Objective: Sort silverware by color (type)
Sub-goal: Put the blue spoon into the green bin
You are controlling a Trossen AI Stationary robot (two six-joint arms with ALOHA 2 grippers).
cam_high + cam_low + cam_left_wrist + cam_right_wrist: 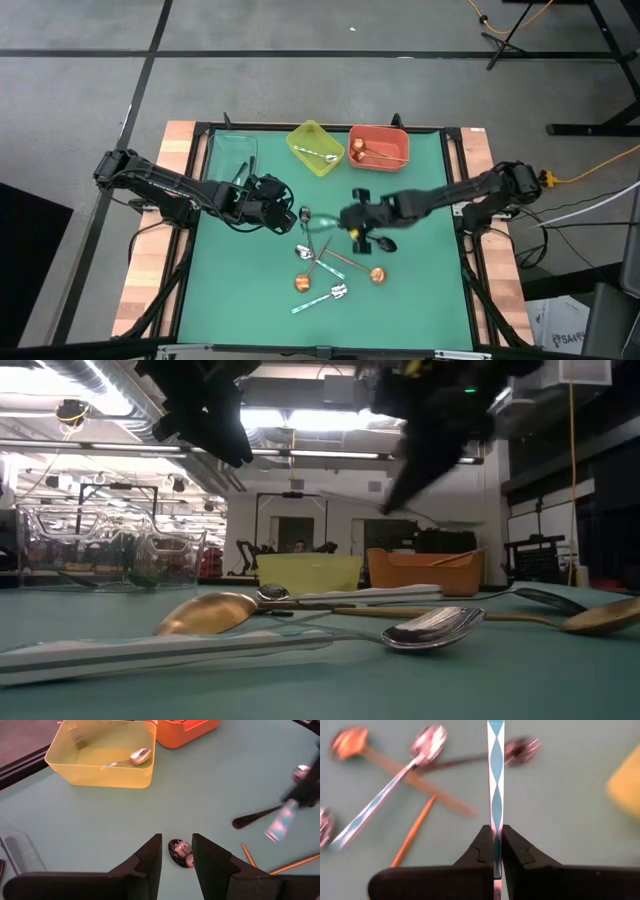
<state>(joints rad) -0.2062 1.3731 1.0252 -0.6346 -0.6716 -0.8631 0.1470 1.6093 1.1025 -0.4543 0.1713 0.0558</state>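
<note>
My right gripper (495, 832) hovers over the middle of the green mat (352, 222), shut on a teal-and-white patterned spoon (495, 770). My left gripper (177, 847) is open to its left (288, 212), well above the mat. Its fingers point toward a dark shiny spoon bowl (181, 853) that lies flat on the mat, and I see no touch. Several more spoons lie crossed on the mat (322, 262): copper (377, 274), teal-handled (320, 298) and dark (255, 817). My right gripper pinches the teal-handled spoon by its patterned handle (495, 820) between the two fingers. The handle runs straight out ahead of the fingers, along them. The spoon is lifted clear of the mat, with the other spoons lying below it. The handle end of the spoon shows.
At the mat's far edge stand a yellow bin (300, 135) holding a silver teal-handled spoon (131, 759), an orange bin (395, 135) holding a copper spoon (360, 152), and a clear bin (232, 150) on the left. A black frame rims the mat.
</note>
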